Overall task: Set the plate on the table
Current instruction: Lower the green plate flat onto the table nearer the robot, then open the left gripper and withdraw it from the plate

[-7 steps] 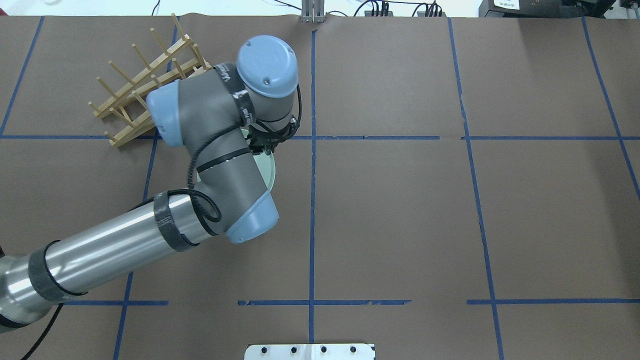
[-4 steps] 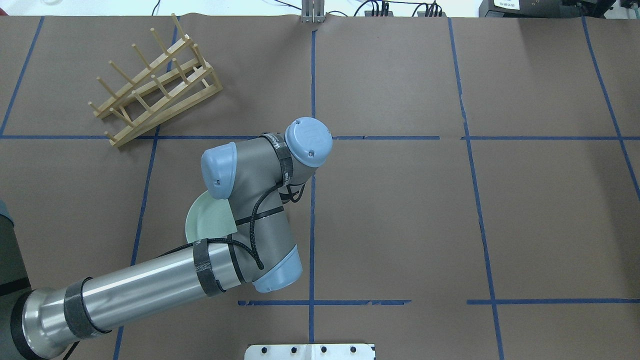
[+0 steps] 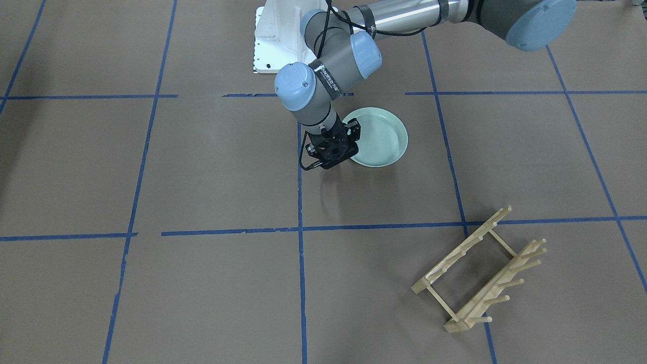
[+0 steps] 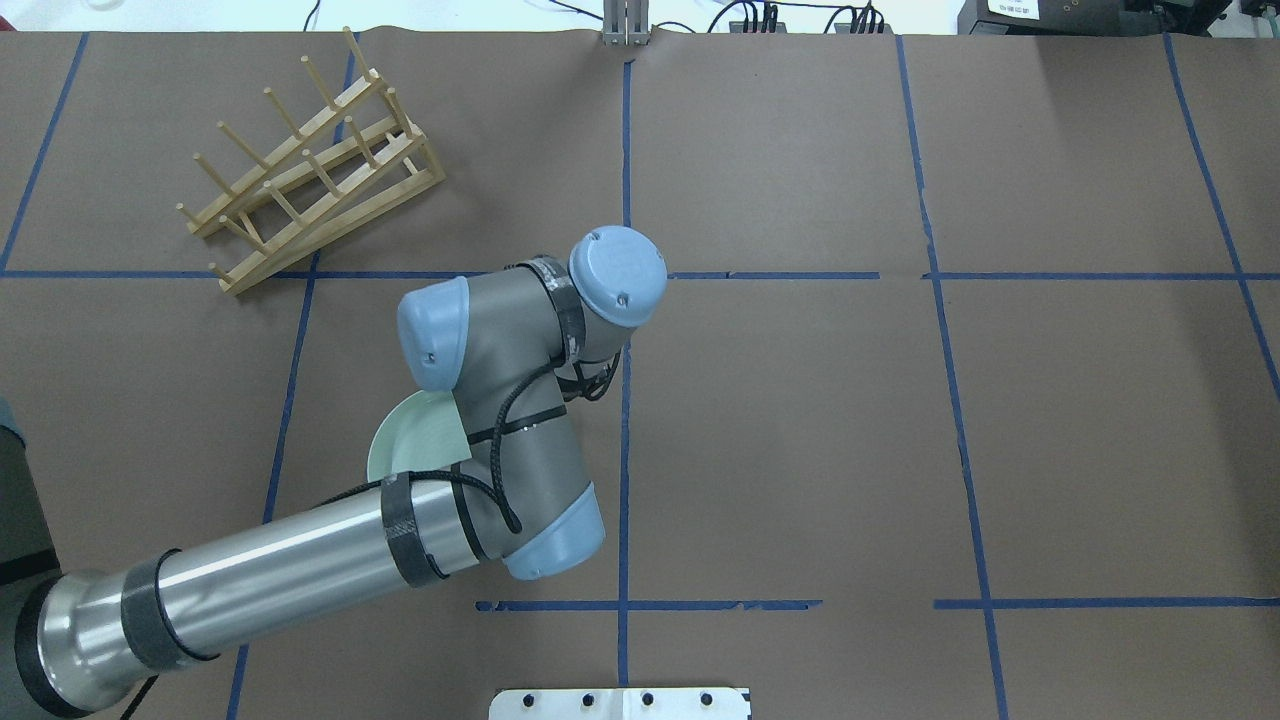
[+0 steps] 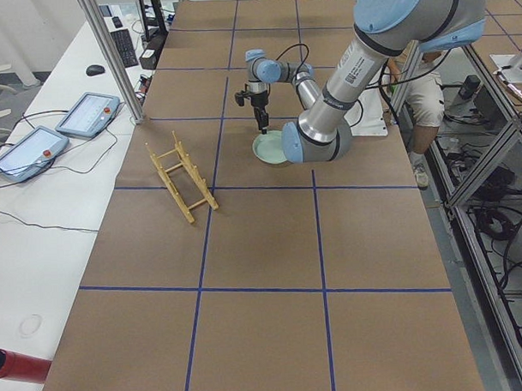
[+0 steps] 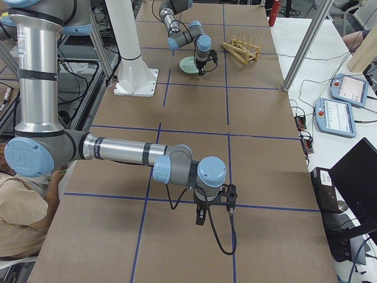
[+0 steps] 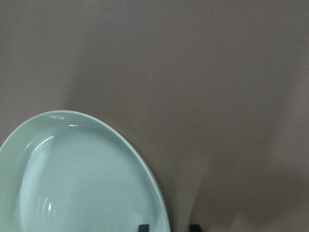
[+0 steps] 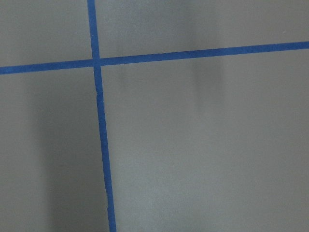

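Left jaws parted; plate [image 3: 381,135] rim between

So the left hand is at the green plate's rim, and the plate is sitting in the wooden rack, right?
Not quite. The left hand is at the plate's rim, but the plate lies on the table, well apart from the rack, whose pegs are empty. The front-facing view shows it.
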You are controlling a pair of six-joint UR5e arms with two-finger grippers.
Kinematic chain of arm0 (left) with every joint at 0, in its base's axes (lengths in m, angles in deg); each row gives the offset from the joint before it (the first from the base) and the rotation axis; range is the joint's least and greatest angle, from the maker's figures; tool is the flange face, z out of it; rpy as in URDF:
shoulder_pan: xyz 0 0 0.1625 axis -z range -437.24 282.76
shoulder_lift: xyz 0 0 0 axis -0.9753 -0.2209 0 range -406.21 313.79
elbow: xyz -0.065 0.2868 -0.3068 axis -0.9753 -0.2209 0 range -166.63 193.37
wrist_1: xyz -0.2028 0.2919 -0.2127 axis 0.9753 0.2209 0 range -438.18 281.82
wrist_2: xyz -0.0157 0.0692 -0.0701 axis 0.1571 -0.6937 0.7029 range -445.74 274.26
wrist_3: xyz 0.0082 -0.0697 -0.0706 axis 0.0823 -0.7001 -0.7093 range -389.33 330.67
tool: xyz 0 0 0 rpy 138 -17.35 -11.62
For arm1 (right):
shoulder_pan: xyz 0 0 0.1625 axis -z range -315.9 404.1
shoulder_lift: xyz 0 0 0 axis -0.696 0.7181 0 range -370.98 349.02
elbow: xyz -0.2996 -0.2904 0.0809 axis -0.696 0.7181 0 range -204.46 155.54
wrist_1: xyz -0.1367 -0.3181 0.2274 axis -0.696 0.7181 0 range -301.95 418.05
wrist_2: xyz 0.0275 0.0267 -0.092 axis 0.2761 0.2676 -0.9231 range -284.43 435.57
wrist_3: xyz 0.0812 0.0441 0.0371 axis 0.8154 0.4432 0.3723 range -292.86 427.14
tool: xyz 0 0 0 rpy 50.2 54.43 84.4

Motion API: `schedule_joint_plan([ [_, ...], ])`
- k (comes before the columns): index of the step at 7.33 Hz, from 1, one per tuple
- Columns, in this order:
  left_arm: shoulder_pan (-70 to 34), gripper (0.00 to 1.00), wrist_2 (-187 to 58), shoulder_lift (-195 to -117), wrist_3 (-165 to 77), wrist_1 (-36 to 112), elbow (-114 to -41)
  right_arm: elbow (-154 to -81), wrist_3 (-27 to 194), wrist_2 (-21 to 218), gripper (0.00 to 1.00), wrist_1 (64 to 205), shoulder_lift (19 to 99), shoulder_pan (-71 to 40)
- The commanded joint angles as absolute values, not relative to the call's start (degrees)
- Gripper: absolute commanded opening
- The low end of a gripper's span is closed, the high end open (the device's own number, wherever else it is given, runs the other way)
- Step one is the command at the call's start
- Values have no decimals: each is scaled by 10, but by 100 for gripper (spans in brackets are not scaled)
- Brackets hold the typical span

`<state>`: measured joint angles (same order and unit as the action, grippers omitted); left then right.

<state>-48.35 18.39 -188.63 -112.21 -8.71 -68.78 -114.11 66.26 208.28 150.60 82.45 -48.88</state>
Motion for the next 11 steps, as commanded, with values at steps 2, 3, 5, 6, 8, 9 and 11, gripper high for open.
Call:
schedule_joint_plan([
  [2,-331,100,189,-1862,-1007,-50,-813,-1141,663,2083,100,1506,825,-489],
  [3,-261,100,241,-1793,-945,-12,-864,-1141,663,2083,100,1506,825,-489],
  [5,-107,100,366,-1673,-711,20,-897,-1141,663,2083,100,1506,825,-489],
  [6,-32,100,439,-1618,-595,25,-901,-1141,663,2083,100,1506,825,-489],
  [8,79,100,479,-1473,-391,42,-907,-1140,663,2083,100,1506,825,-489],
  [9,125,100,479,-1385,-286,78,-901,-1140,663,2083,100,1506,825,-489],
  [11,136,100,480,-1309,-248,121,-859,-1140,663,2083,100,1506,825,-489],
])
